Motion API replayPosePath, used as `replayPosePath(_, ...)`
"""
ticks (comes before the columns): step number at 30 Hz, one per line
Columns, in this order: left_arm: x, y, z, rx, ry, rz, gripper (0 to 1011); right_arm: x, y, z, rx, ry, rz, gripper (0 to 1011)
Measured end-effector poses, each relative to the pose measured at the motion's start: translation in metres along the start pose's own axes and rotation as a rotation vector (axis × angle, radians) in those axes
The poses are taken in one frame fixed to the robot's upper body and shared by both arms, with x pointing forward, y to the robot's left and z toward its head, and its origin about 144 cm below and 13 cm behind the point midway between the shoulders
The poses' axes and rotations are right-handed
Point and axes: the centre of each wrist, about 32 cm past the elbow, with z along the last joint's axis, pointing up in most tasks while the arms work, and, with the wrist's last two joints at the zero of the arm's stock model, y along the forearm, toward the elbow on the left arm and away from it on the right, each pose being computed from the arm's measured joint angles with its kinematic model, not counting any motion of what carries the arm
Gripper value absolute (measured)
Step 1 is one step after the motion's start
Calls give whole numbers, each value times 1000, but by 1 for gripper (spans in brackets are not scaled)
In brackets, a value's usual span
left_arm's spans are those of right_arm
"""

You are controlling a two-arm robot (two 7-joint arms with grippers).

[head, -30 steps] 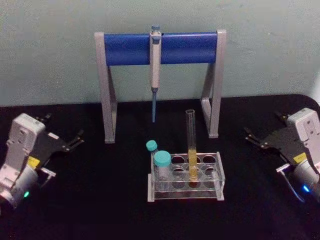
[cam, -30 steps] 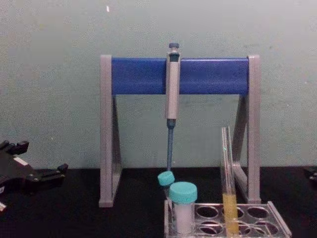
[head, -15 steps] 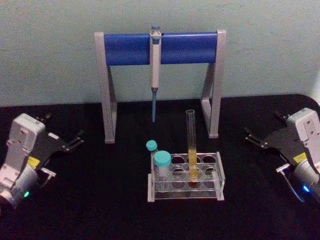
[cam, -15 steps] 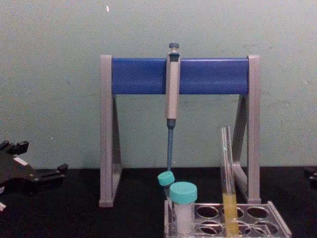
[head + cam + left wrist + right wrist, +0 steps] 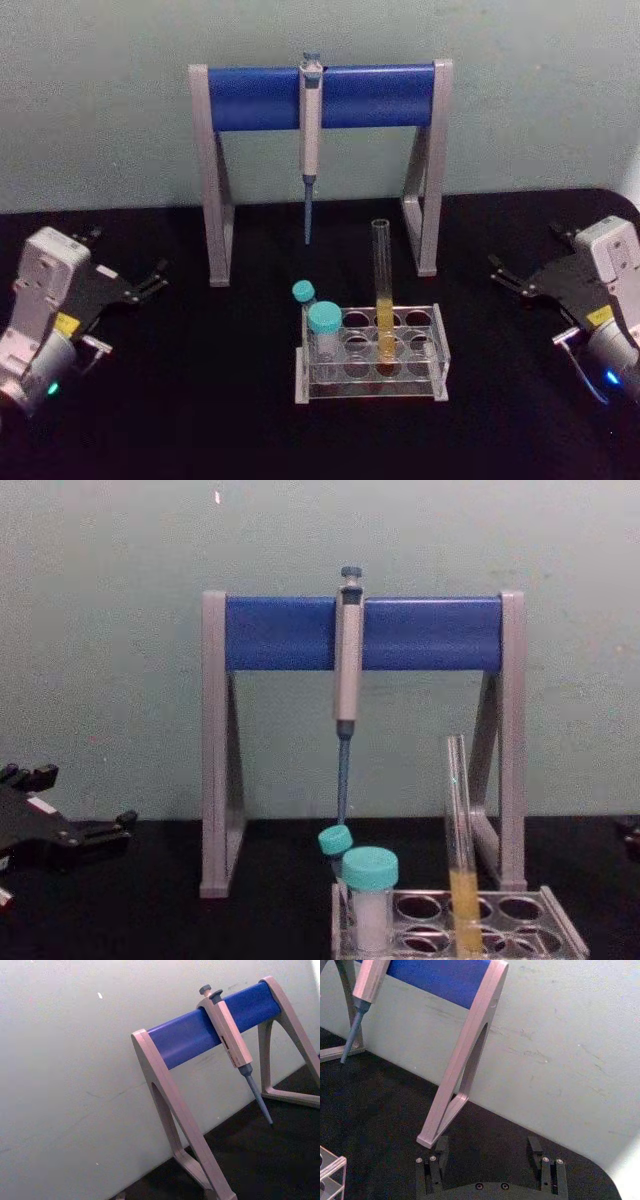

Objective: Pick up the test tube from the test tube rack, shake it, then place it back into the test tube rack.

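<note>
The test tube (image 5: 381, 285) stands upright in a middle hole of the clear test tube rack (image 5: 370, 386) at the table's centre; yellow-orange liquid fills its lower part. The chest view shows the tube (image 5: 459, 820) rising from the rack (image 5: 565, 935) at the bottom right. My left gripper (image 5: 127, 255) rests open at the far left, well away from the rack, and appears again in the chest view (image 5: 75, 800). My right gripper (image 5: 525, 255) is open at the far right, its two fingers (image 5: 437, 1157) spread apart with nothing between them.
A grey-and-blue pipette stand (image 5: 250, 98) stands behind the rack against the wall, with a pipette (image 5: 311, 130) hanging from its bar. Two teal-capped vials (image 5: 324, 322) sit at the rack's left end. Black tabletop (image 5: 200, 400) lies between each gripper and the rack.
</note>
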Motion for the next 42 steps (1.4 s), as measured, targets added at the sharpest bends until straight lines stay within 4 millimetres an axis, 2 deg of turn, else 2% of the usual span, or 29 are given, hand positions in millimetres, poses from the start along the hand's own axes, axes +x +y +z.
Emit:
replayPosePath(28, 0, 0, 0, 0, 0, 0, 1009, -1, -3, 2, 0, 7, 12, 1000)
replayPosePath(42, 0, 0, 0, 0, 0, 0, 1010, -13, -16, 17, 29, 155, 133, 1000)
